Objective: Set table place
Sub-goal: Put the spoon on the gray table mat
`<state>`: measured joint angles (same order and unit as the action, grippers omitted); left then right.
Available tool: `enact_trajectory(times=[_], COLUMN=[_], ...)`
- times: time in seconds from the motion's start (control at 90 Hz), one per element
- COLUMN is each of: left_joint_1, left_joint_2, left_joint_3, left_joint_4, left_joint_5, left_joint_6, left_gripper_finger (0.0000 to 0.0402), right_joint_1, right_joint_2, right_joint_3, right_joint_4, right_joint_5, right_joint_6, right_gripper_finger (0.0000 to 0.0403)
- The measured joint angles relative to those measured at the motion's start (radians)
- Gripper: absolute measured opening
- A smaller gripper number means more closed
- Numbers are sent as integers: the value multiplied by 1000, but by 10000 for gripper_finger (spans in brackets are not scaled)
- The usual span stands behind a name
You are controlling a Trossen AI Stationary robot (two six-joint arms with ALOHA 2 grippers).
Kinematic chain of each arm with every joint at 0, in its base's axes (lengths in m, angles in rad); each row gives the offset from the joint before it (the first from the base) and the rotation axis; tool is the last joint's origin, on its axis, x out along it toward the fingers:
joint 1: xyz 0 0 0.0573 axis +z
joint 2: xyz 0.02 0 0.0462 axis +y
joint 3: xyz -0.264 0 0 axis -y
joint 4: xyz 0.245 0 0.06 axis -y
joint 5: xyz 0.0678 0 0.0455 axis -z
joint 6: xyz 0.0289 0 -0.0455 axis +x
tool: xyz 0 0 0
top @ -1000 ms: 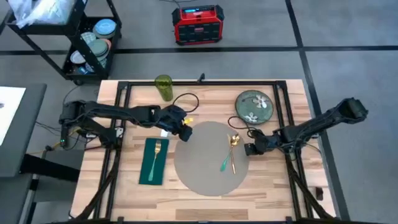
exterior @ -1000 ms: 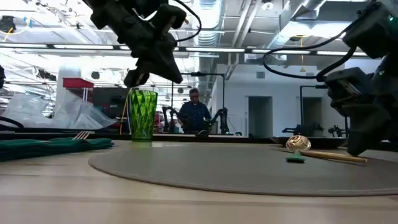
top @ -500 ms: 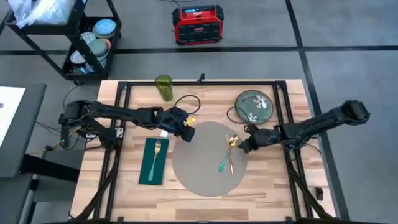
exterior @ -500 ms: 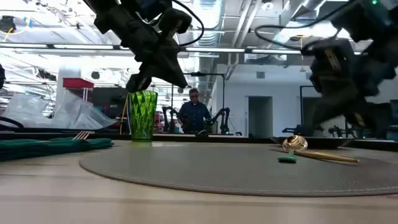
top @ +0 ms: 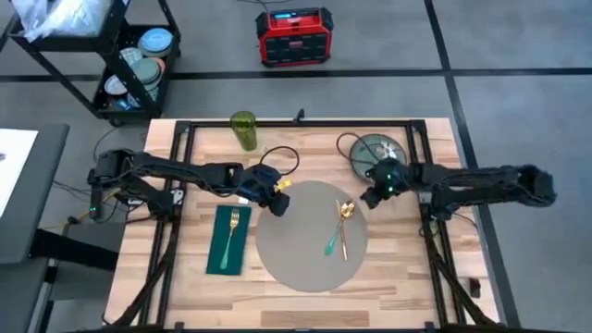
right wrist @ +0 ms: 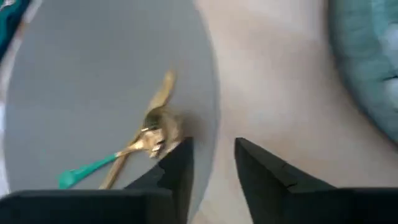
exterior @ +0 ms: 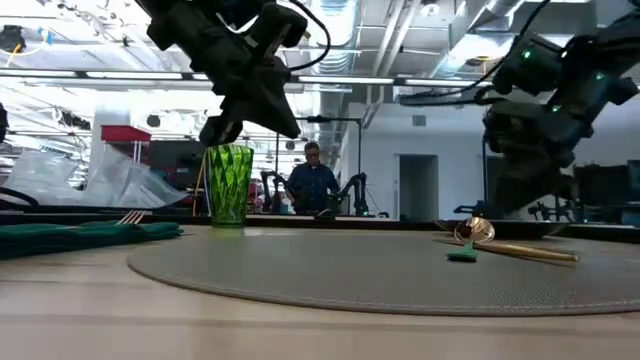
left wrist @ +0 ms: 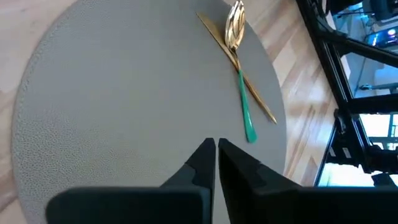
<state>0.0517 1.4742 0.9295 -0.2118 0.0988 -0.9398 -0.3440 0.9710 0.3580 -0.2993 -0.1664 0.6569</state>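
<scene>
Left tool [top: 277, 203]: fingers [left wrist: 205, 157] pressed together, holding nothing; it hangs above the far left edge of the mat.
Right tool [top: 370, 197]: fingers [right wrist: 180, 163] slightly apart, empty; raised over bare wood between the mat's far right edge and the plate.
Mat [top: 296, 240]: round, grey-beige, flat on the middle of the worktop [top: 407, 277].
Spoon [top: 339, 226]: gold bowl, green handle, on the right part of the mat, crossed with a gold stick-like utensil [left wrist: 261, 102].
Plate [top: 377, 148]: dark green, at the far right, partly under the right arm.
Cloth [top: 228, 240]: dark green, just left of the mat, a gold fork [top: 233, 225] on it.
Glass [top: 243, 129]: green, upright at the far edge.
</scene>
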Motion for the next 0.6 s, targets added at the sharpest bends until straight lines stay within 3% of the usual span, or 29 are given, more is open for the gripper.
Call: enact_trajectory(times=[0.211, 0.6], left_joint_1=[0, 0], left_joint_2=[0, 0], left_joint_3=[0, 0], left_joint_4=[1, -1], left_joint_5=[-4, -5], left_joint_6=[0, 0], left_gripper_finger=[1, 1], right_joint_1=[-29, 30], right_joint_2=[22, 237], right_joint_3=[0, 0], right_joint_4=[38, 215], right_joint_5=[-46, -104], right_joint_6=[-12, 47], right_gripper_finger=[167, 143])
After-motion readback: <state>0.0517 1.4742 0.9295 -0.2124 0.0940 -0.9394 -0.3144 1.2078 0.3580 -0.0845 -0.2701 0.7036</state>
